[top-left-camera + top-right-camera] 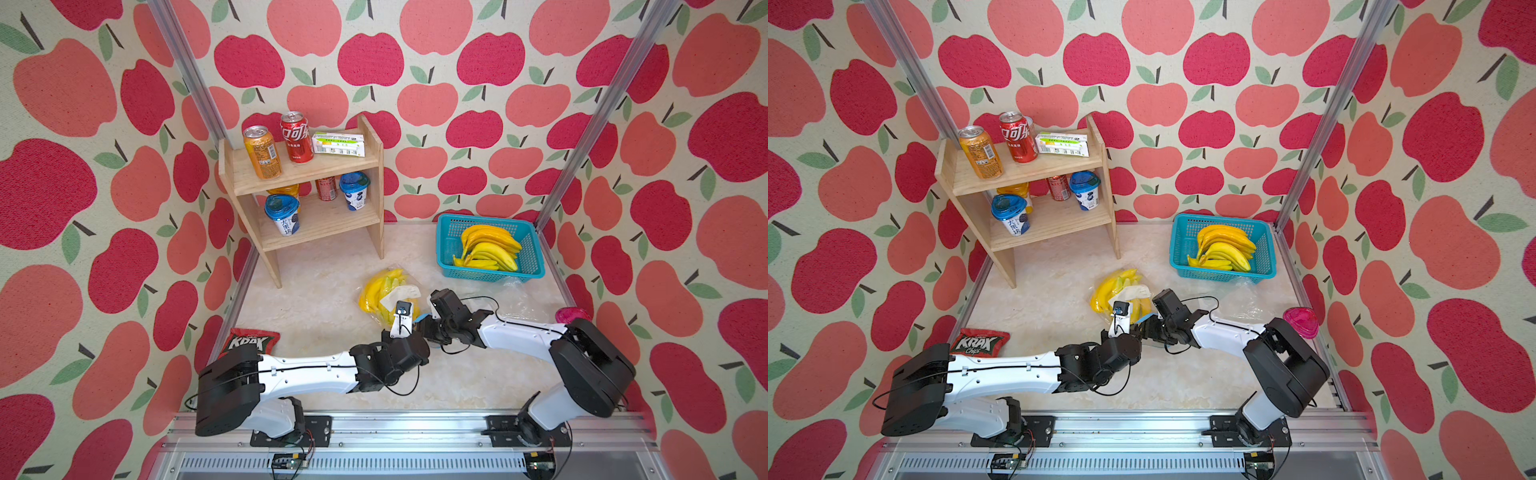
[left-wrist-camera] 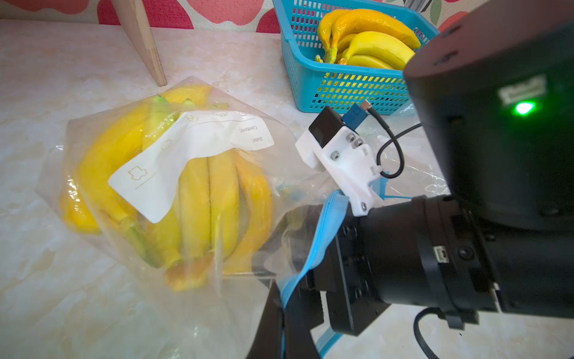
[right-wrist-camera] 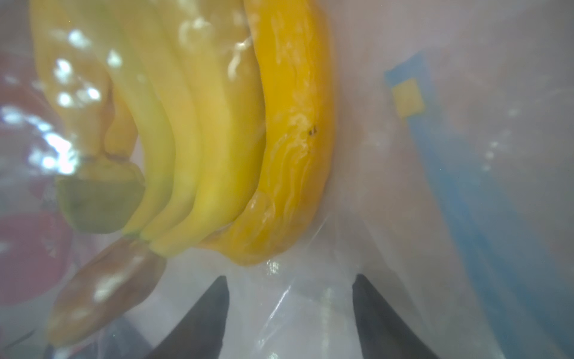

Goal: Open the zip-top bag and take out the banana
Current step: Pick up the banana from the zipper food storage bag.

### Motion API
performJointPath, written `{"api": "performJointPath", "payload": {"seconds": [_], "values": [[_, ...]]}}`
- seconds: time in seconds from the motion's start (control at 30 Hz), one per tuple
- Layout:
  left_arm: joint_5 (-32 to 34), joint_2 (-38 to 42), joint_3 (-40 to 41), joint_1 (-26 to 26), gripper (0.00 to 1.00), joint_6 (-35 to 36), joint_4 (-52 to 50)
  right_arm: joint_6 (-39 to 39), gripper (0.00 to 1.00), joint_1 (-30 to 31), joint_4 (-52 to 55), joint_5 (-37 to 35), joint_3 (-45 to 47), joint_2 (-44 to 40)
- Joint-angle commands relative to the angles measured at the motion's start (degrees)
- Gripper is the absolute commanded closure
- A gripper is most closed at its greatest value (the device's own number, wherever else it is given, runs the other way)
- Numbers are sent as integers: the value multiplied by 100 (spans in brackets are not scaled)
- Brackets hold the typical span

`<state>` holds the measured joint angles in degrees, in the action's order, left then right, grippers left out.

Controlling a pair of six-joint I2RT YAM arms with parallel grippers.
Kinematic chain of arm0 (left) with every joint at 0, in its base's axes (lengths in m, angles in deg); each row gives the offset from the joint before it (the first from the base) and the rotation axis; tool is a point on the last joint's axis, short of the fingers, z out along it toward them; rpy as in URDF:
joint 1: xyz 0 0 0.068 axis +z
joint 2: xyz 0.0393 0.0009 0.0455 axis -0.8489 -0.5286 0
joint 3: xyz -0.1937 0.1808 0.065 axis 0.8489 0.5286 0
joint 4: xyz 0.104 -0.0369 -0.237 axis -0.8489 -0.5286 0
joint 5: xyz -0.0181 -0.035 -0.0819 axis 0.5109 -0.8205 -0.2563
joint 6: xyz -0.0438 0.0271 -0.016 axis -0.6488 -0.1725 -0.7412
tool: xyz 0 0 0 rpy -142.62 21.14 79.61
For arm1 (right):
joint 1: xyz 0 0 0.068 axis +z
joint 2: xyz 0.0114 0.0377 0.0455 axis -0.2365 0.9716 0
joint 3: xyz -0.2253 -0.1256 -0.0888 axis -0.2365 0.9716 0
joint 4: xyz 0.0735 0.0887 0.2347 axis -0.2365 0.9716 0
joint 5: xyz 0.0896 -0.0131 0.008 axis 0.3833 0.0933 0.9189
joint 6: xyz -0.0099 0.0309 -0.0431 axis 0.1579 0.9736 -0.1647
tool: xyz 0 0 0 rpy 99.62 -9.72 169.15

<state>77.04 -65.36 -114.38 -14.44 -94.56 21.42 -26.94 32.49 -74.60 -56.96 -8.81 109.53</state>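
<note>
The clear zip-top bag (image 1: 388, 291) (image 1: 1121, 291) lies mid-table with a white label on top (image 2: 192, 146). The yellow banana bunch (image 2: 217, 199) (image 3: 295, 124) is inside it. My left gripper (image 2: 281, 304) is shut on the bag's blue zip strip (image 2: 323, 230) at the near edge of the bag's mouth, and holds it lifted. My right gripper (image 3: 290, 279) is open and pokes into the bag's mouth from the right. Its fingertips (image 3: 217, 289) stand wide apart just short of the bunch's stem end, with only plastic film between them. In both top views the wrists hide both grippers' jaws.
A blue basket (image 1: 490, 276) of loose bananas stands at the back right, with a crumpled clear bag (image 1: 515, 299) in front of it. A wooden shelf (image 1: 324, 168) with cans and cups stands at the back left. A chips packet (image 1: 249, 340) lies front left, a pink object (image 1: 571, 314) at the right edge.
</note>
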Motion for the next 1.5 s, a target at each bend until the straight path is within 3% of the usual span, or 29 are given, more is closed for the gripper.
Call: {"api": "performJointPath", "payload": {"seconds": [0.0,0.23,0.5,0.73,1.07,1.47], "values": [[91,30,78,-59,100,-92,203,326,34,23,-165,-107,-141,68],[-9,-9,149,-59,100,-86,409,522,33,19,-110,-172,-258,193],[-37,-6,164,-94,100,24,513,444,38,-14,949,-411,-1012,882],[55,79,243,-94,100,-1,488,370,59,-47,1102,-260,-1042,976],[544,47,216,-77,100,-152,-8,-109,77,-56,1454,147,-1239,555],[728,-316,96,-76,100,-335,-172,-550,78,-56,2256,496,-1455,232]]}}
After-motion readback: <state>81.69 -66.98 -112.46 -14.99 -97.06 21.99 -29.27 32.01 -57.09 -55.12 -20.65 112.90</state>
